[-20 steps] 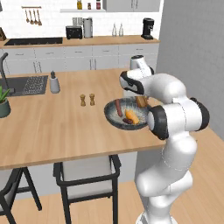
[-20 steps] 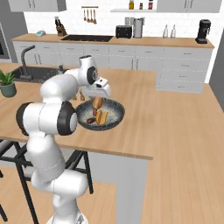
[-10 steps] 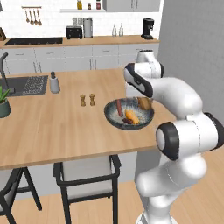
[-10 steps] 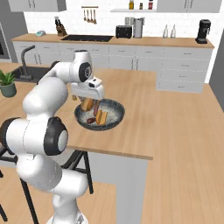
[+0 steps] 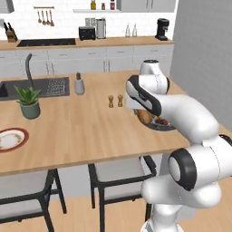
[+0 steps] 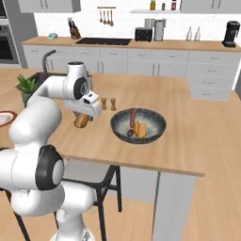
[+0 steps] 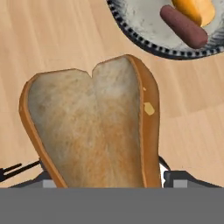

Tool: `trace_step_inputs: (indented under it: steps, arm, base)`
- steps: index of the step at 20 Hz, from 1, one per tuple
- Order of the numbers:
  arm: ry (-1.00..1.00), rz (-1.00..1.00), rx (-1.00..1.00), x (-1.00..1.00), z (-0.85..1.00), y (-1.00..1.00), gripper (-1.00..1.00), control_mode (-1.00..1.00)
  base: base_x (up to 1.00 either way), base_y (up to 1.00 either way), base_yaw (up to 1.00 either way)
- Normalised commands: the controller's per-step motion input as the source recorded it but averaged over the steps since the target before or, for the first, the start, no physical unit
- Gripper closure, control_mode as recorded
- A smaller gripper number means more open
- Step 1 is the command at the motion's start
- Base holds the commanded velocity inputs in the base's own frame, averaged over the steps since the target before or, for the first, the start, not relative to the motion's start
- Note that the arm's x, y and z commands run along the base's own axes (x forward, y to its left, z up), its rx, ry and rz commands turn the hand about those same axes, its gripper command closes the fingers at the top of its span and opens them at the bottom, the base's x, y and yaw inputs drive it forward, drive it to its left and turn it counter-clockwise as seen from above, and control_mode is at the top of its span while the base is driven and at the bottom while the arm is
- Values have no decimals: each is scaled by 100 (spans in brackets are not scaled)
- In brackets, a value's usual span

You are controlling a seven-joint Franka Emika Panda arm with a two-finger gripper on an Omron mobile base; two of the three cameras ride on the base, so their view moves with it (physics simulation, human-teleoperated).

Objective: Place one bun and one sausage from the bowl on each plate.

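Item: bun [image 7: 94, 127], split hot-dog type, pale crumb face with a tan crust edge. Held in the gripper [image 6: 84, 118], whose fingers are pinched onto its lower end. In the right base view it hangs over bare counter [image 6: 197, 136], just beside the bowl [image 6: 138, 125] at that bowl's 9 o'clock. In the hand view the bowl rim sits at 1 o'clock of the bun.

Handling, judged: light, soft and compressible; a hard squeeze would likely crush or crease it, and the split may open if gripped across the seam. The best hold appears to be across the crusted sides near one end, as now, with gentle pressure.

Item: sausage [image 7: 183, 27], dark red-brown, lying in the bowl beside an orange-yellow piece [image 7: 195, 8], probably another bun. Judged firm, smooth and round, so inclined to roll or slip; take it mid-length across its width.

Item: white plate with red-brown rim [image 5: 12, 138], at the left edge of the left base view, well apart from the bowl, nothing on it.

Item: tan plate, not located.
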Motion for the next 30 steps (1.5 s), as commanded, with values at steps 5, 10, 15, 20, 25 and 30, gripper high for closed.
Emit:
trace_step_inputs:
  steps: [5, 10, 15, 20, 25, 30]
  arm:
    - [0, 0, 0, 0, 0, 0, 100, 100]
    - [0, 0, 0, 0, 0, 0, 100, 100]
    - [0, 0, 0, 0, 0, 0, 100, 100]
    - [0, 0, 0, 0, 0, 0, 100, 100]
    - [0, 0, 0, 0, 0, 0, 100, 100]
    - [0, 0, 0, 0, 0, 0, 100, 100]
  base:
    - [-2, 100, -3]
    - [-51, 100, 7]
    - [-74, 100, 12]
    - [26, 100, -3]
    - [72, 100, -17]
    - [26, 100, -6]
